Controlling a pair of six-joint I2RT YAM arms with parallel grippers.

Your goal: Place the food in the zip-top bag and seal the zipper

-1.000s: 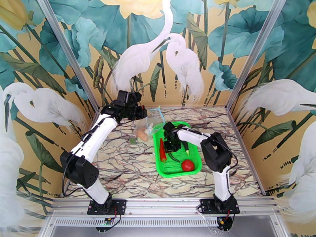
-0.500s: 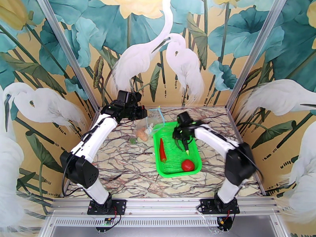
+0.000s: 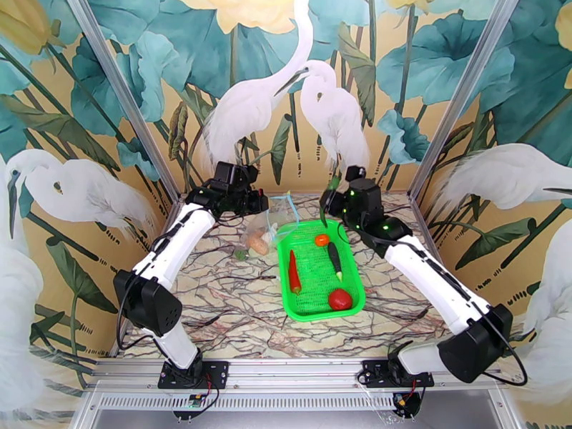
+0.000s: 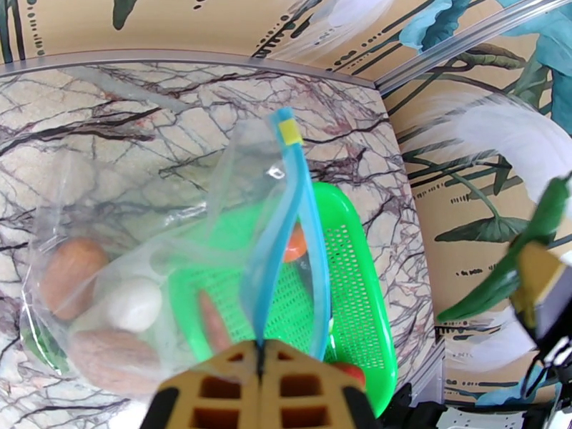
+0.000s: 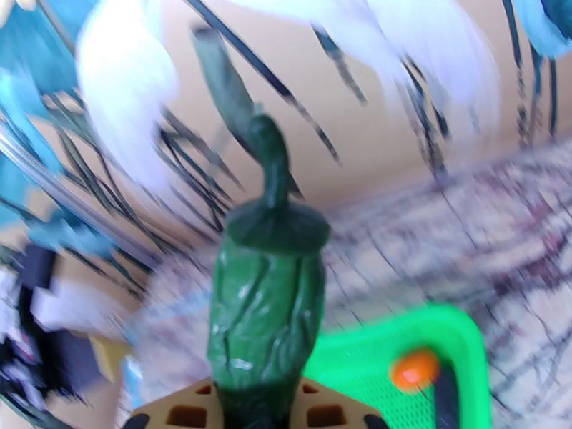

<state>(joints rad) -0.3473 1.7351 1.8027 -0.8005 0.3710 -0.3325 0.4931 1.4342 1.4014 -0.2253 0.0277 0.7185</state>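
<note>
My left gripper (image 4: 261, 386) is shut on the light blue zipper (image 4: 287, 230) at the mouth of the clear zip-top bag (image 3: 263, 230), holding it up. Inside the bag lie two tan potatoes (image 4: 68, 266) and a white radish (image 4: 132, 305). My right gripper (image 5: 261, 405) is shut on the green pepper (image 5: 264, 316), held upright above the far edge of the green basket (image 3: 357, 284), to the right of the bag mouth. The pepper (image 3: 326, 201) hangs in the air in my right gripper (image 3: 339, 203).
In the green mesh basket (image 5: 457, 330) lie a red chili (image 3: 294, 272), a small orange (image 3: 322, 239), a dark eggplant (image 3: 334, 260) and a red tomato (image 3: 340, 299). Painted walls with metal posts close the back and sides. Marble tabletop (image 3: 214, 309) lies open in front.
My right gripper rose out of the basket with the green pepper and swung back toward the far wall. The left arm kept holding the bag.
</note>
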